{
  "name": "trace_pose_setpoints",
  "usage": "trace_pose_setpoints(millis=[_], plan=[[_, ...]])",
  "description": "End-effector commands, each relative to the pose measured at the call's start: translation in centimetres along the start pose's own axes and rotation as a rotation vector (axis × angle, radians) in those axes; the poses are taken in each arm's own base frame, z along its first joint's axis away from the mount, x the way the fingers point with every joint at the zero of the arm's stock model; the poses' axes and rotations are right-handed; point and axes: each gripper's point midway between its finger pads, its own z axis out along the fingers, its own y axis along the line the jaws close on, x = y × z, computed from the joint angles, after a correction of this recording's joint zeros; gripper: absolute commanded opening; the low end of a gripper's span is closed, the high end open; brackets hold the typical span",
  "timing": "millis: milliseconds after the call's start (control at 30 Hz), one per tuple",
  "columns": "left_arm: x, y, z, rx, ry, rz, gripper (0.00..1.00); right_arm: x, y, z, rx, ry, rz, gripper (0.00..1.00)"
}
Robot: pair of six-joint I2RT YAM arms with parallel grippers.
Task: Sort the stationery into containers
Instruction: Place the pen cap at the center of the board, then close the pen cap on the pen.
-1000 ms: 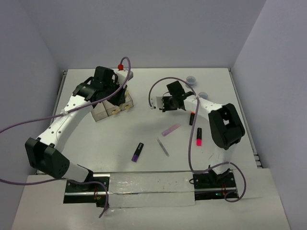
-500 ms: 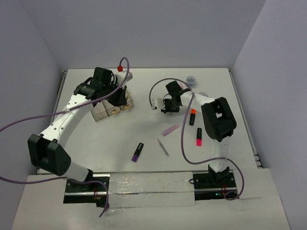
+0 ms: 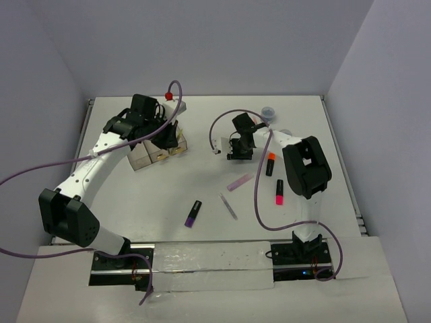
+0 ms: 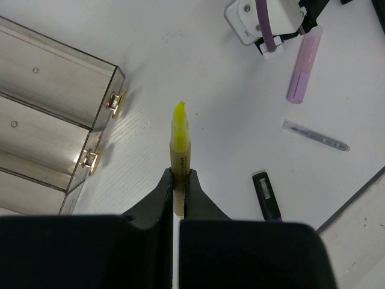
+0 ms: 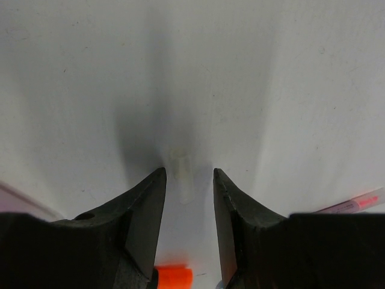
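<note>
Left fingers [image 4: 169, 182] clamp slim yellow stick [image 4: 179, 129] near smoky clear plastic bins [image 4: 54, 90]; right fingers [image 5: 157, 182] apart, straddling small pale cylinder [image 5: 182, 176] on matte white tabletop [image 5: 271, 72].

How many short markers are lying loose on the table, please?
4: a purple marker front-centre, a lilac marker mid-table, an orange marker and a pink-red marker by the right arm. More may hide under the arms.
</note>
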Motion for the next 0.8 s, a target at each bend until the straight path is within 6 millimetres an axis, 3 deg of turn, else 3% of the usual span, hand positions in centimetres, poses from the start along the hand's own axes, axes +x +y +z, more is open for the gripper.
trace_pose_setpoints(millis=[0,233,400,500,567,633,667,733,767], plan=[[-2.3,0.3,-1.5,-0.012,-0.083,0.037,0.0,0.1,0.0,-0.3,-0.001,0.014,0.0,0.45],[-1.8,0.5,-1.1,-0.006,-0.076,0.03,0.0,-3.2,-2.4,-4.2,0.116,-0.12,-0.012,0.45],[-2.2,0.7,-1.2,-0.016,-0.086,0.042,0.0,-5.5,-4.7,-9.1,0.236,-0.19,-0.029,0.46],[-2.6,0.7,-1.3,-0.016,-0.094,0.04,0.0,-8.1,-8.0,-14.1,0.413,-0.292,0.057,0.46],[-2.9,0.8,-1.6,-0.024,-0.106,0.028,0.0,-10.0,-12.4,-20.2,0.66,-0.434,0.35,0.46],[-3.3,1.0,-1.8,-0.038,-0.12,0.016,0.0,-11.0,-14.1,-23.7,0.731,-0.581,0.639,0.46],[-3.6,1.2,-2.1,-0.049,-0.135,0.006,0.0,-11.9,-14.9,-26.0,0.722,-0.713,0.875,0.45],[-3.8,1.5,-2.4,-0.064,-0.15,-0.02,0.0,-12.5,-15.1,-27.3,0.642,-0.861,1.143,0.39],[-3.9,1.9,-2.9,-0.08,-0.165,-0.033,0.0,-12.8,-14.6,-26.9,0.529,-0.966,1.407,0.37]])
